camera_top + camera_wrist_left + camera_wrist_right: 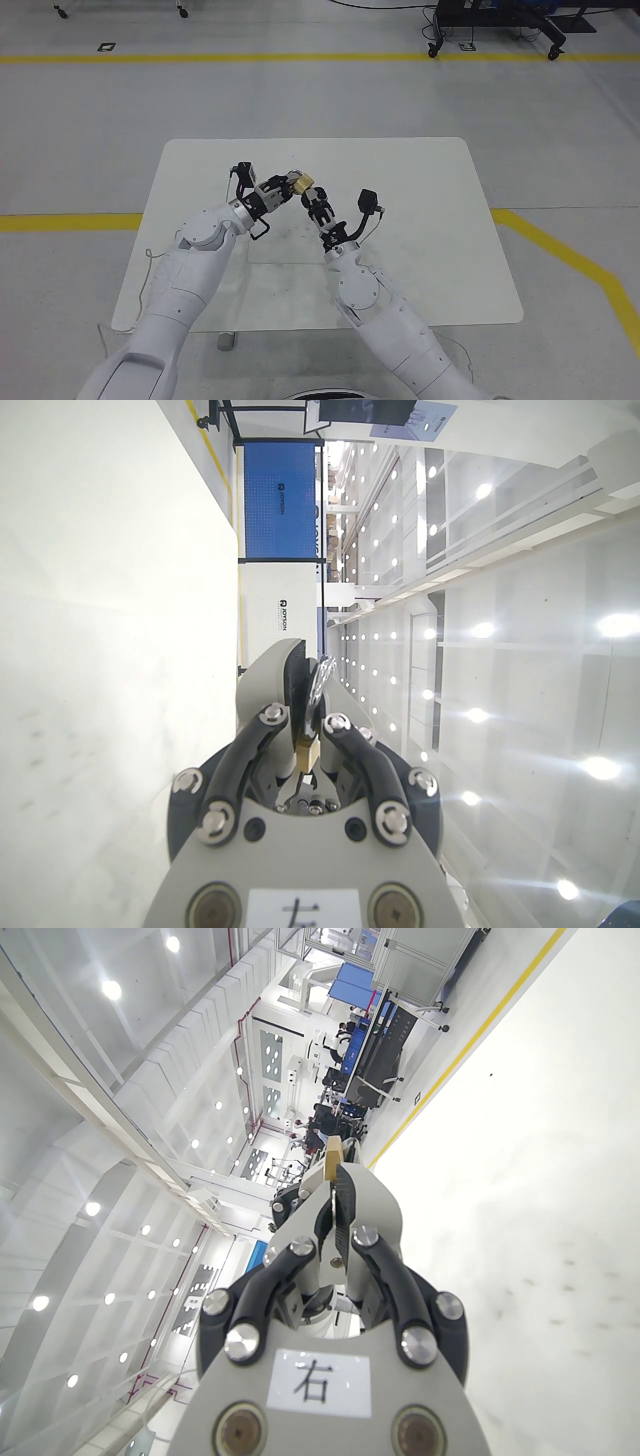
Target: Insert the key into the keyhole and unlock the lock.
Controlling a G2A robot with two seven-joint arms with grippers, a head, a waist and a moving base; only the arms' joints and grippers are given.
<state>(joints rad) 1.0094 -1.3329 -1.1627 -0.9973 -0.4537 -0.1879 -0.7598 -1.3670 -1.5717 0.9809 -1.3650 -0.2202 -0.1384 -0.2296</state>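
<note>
The lock (pixel 301 183), at eleven o'clock of the right claw (pixel 317 205), is too small to show its keyhole; the right claw hides most of the key (pixel 313 705).

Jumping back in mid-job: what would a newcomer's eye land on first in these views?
The left end effector and right end effector meet tip to tip above the middle of the white table. A small brass lock sits between them, jutting beyond the right one's tips. The left one is clamped on a silvery metal piece, apparently the lock's shackle.
</note>
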